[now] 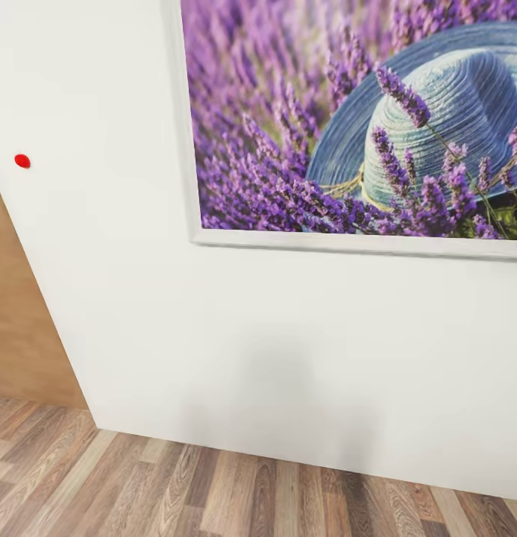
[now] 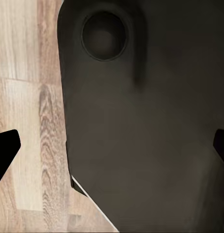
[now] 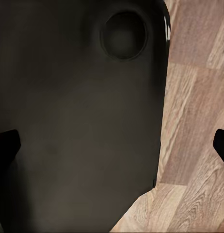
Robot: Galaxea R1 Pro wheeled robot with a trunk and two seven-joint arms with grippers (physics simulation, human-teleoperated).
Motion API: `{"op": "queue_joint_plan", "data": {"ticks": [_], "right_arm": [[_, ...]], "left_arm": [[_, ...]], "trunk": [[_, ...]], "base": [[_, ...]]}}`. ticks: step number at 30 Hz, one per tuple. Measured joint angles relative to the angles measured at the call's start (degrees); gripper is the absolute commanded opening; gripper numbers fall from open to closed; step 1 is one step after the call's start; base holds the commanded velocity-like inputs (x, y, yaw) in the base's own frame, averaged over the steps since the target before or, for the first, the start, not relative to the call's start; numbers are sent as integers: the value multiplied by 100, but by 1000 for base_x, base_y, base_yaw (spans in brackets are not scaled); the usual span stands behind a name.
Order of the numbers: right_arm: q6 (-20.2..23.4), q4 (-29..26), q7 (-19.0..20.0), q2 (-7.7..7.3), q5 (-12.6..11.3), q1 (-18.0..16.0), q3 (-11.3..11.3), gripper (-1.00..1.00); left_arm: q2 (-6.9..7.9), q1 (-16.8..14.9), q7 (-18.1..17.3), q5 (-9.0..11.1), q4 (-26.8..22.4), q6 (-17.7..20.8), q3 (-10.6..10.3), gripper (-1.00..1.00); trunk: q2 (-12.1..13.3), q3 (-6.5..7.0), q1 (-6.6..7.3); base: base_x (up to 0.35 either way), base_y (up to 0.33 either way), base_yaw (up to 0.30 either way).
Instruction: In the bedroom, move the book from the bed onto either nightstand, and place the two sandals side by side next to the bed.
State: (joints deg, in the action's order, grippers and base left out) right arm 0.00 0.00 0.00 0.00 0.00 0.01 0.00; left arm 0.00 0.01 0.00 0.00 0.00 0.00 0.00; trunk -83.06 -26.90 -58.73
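The book, the bed, the nightstands and the two sandals are out of view. In the left wrist view my left gripper (image 2: pixel 113 148) is open, its dark fingertips (image 2: pixel 5 148) far apart at the picture's edges, with nothing between them. It hangs over a dark rounded part of my own body (image 2: pixel 141 121) and wood-plank floor (image 2: pixel 29 97). My right gripper (image 3: pixel 113 145) is open and empty too, its fingertips (image 3: pixel 221 143) spread over the same kind of dark body part (image 3: pixel 78 121) and floor (image 3: pixel 194 121).
The head view faces a white wall (image 1: pixel 251 350) close ahead, with a white-framed lavender-and-blue-hat picture (image 1: pixel 348 112) on it. A small red dot (image 1: pixel 22 160) marks the wall. A light wooden panel (image 1: pixel 19 328) stands at the left, with plank floor (image 1: pixel 176 492) below.
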Motion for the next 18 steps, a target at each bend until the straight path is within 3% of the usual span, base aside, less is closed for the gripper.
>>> {"op": "queue_joint_plan", "data": {"ticks": [18], "right_arm": [[-24, -2, 48, -23, 40, -7, 27, 100]], "left_arm": [[15, -44, -32, -8, -26, -15, 0, 100]], "trunk": [[1, 2, 0]], "base": [[0, 0, 0]]}}
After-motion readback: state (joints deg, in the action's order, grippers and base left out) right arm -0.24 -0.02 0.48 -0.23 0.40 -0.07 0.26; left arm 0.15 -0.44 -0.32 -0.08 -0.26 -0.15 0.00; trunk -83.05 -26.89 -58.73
